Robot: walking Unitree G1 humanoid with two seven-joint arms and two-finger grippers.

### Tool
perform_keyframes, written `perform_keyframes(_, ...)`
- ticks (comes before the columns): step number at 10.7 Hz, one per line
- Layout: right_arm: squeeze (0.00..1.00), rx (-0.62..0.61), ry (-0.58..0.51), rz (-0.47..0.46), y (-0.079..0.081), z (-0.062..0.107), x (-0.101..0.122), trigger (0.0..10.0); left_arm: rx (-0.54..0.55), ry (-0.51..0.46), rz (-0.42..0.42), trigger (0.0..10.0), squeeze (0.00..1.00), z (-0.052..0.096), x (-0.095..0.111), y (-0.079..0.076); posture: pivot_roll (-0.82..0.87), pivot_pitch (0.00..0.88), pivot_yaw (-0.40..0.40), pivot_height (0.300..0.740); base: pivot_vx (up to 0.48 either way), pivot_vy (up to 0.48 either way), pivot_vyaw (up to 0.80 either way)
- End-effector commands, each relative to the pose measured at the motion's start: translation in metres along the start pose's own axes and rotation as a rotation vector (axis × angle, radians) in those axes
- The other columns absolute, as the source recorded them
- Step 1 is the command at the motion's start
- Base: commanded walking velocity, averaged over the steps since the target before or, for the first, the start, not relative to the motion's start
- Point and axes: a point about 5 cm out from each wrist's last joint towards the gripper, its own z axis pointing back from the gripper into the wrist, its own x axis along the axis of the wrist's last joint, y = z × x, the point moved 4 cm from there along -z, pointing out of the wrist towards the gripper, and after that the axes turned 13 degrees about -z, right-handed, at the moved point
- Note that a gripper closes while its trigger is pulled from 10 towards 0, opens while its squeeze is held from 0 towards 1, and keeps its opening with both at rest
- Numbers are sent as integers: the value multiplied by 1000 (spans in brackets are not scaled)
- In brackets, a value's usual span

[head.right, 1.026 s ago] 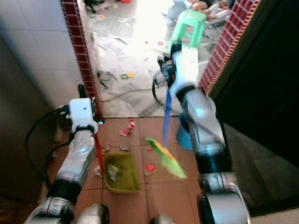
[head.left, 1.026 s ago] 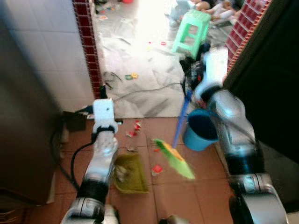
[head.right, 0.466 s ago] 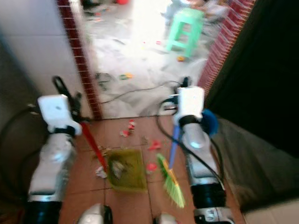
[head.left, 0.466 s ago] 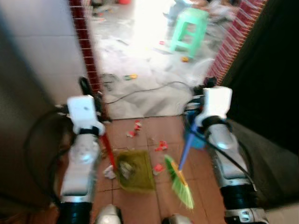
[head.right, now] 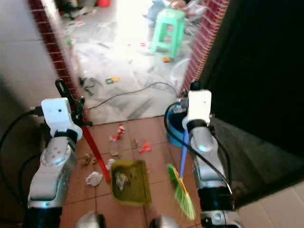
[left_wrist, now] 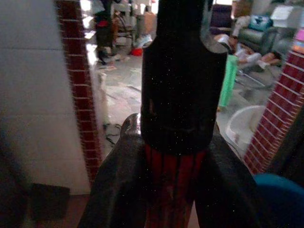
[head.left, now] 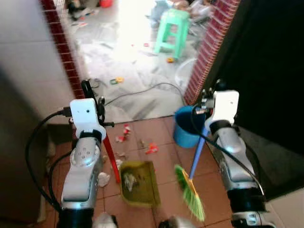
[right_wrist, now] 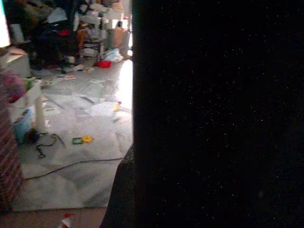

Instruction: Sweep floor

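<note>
A yellow-green dustpan (head.left: 137, 183) lies on the brown tiles with litter in it. Its red handle (head.left: 110, 154) rises to my left gripper (head.left: 92, 97), which is shut on it; the left wrist view has the red handle (left_wrist: 173, 190) pinched between the fingers (left_wrist: 118, 190). My right gripper (head.left: 206, 99) is shut on the blue handle (head.left: 196, 154) of a broom. The broom's green bristles (head.left: 191, 195) rest on the floor to the right of the dustpan. Red scraps (head.left: 152, 148) and white crumpled paper (head.left: 103, 179) lie around the pan.
A blue bucket (head.left: 183, 127) stands by the right brick pillar (head.left: 209, 47). Beyond the doorway, the grey floor carries a black cable (head.left: 142, 92), small toys and a green stool (head.left: 172, 29). A tiled wall with a red brick edge (head.left: 64, 52) stands on the left, and a dark wall closes the right.
The whole view has shifted, so the camera moved. The broom head has swung from beside the dustpan to a spot nearer me on its right. Both grippers keep their holds.
</note>
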Motion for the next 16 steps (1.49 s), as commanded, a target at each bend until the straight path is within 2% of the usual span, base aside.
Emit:
perform_keyframes(1,0,-2,-52,16,-2,-4,13,10000,-7,-72,13,10000,0,1,19,0,-42,0,-18,740,0,-416,0)
perform_keyframes(5,0,7,-55,18,-1,-6,14,10000,2,-61,12,10000,0,1,20,0,-43,0,-22,740,0,-401,0)
perform_keyframes(9,0,19,-56,21,1,-7,15,10000,69,-99,34,10000,0,-1,31,17,-36,0,-23,740,0,0,0)
perform_keyframes(11,0,0,-47,44,-6,-6,12,10000,112,-133,54,10000,0,-2,44,25,-36,0,-22,740,0,0,0)
perform_keyframes(13,0,-3,-41,49,-8,-5,10,10000,116,-186,113,10000,0,-6,63,29,-39,0,-22,740,0,0,0)
perform_keyframes(16,0,0,-31,54,-7,-6,8,10000,162,-305,188,10000,0,-16,108,47,-40,0,-29,740,0,0,0)
